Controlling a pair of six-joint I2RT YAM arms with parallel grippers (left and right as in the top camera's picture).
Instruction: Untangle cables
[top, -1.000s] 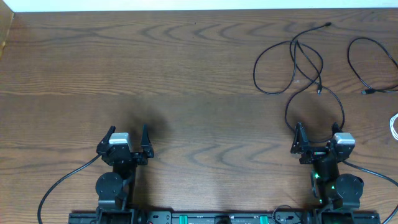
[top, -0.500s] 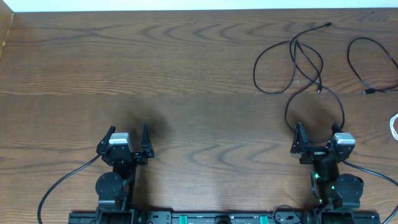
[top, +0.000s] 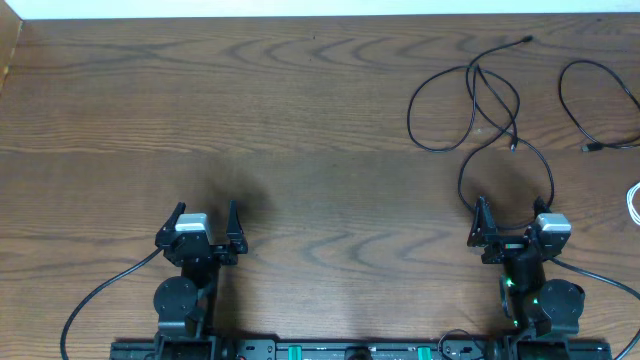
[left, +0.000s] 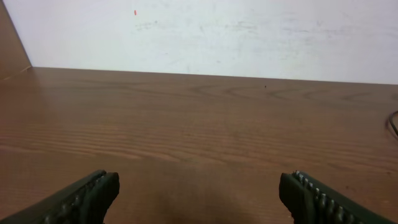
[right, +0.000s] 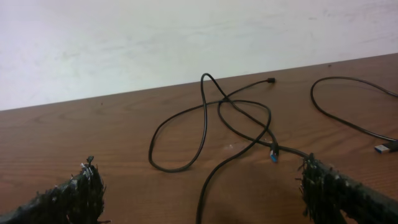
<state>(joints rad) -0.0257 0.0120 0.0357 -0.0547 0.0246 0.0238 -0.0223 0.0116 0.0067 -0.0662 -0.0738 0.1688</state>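
The left end effector (top: 205, 212) and the right end effector (top: 511, 208) rested released, gripping nothing. The cables (top: 476, 70) lay looped together on the counter (top: 300, 150), just beyond the right one.

Left claw (top: 204, 217), right claw (top: 512, 214): both agape.

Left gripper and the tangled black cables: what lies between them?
Only bare wooden tabletop lies between the left gripper and the tangled black cables, as the overhead view shows.
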